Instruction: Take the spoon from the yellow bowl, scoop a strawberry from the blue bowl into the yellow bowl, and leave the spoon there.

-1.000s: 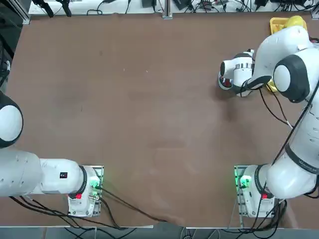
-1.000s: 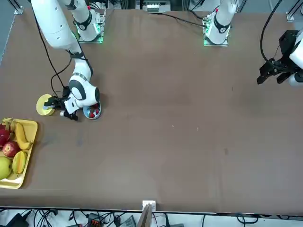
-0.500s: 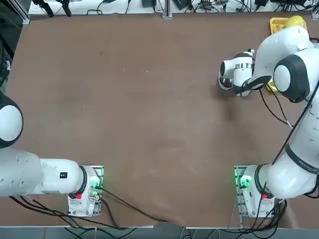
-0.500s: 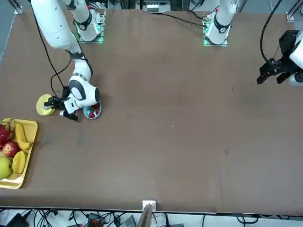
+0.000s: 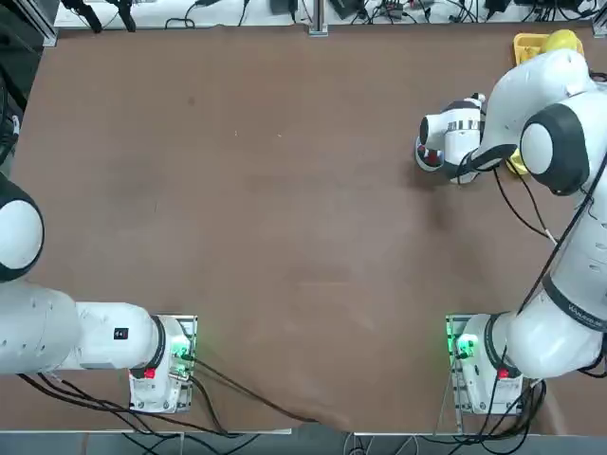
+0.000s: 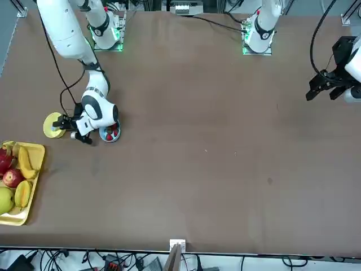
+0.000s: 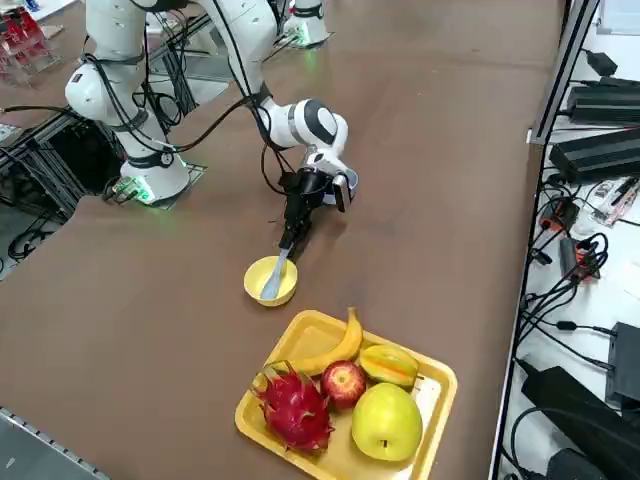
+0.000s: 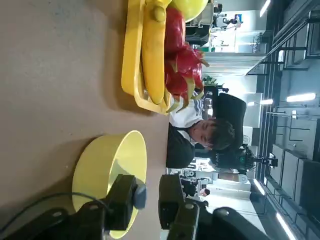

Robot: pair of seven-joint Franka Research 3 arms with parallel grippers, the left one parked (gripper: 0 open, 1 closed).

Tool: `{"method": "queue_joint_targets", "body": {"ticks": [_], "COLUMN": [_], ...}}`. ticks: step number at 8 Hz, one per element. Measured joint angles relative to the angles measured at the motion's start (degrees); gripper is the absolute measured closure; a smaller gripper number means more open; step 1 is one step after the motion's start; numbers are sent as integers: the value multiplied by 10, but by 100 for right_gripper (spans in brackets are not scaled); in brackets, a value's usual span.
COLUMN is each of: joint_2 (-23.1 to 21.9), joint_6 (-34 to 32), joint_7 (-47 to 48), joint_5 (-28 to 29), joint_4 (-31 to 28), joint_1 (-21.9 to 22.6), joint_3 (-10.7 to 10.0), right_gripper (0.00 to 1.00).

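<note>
A brown table (image 6: 214,141) holds two small bowls and one fruit tray, all near the robot's right edge. The yellow bowl (image 7: 262,275) sits on the table close to the tray, and one pale spoon (image 7: 275,278) lies in it, bowl end down inside and handle slanting up over the rim toward the arm. The right gripper (image 7: 293,238) hangs low just beside that bowl, at the handle's upper end; its black fingers (image 8: 125,197) stand a narrow gap apart, and I cannot tell whether they have hold of the handle.

The blue bowl (image 6: 111,134) sits just beyond the gripper, partly hidden under the white wrist. Red berries (image 6: 112,134) show inside it; their count cannot be made out.

The yellow tray (image 7: 435,400) lies on the far side of the yellow bowl from the arm. It holds one banana (image 7: 330,348), one red apple (image 7: 344,383), one yellow-green round fruit (image 7: 386,420), one pink dragon fruit (image 7: 293,408) and one sliced orange-green fruit (image 7: 388,363).

A person (image 8: 197,131) sits in the room beyond the table.
</note>
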Motion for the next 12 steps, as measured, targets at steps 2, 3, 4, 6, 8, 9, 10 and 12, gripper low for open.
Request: {"method": "queue_joint_targets", "body": {"ticks": [2, 3, 4, 6, 8, 9, 10, 12], "joint_2": [0, 0, 0, 0, -5, -17, -38, -84], "joint_6": [0, -1, -1, -6, -16, -19, -20, -33], "joint_7": [1, 1, 2, 2, -16, -46, -87, -185], "joint_5": [0, 0, 0, 0, 0, 2, 19, 106], "joint_4": [0, 0, 0, 4, 22, 31, 42, 82], "joint_1": [0, 0, 0, -1, -2, -2, -2, 4], "joint_3": [0, 0, -1, -2, -5, -6, -6, 0], "right_gripper": [76, 87, 90, 90, 90, 90, 90, 90]}}
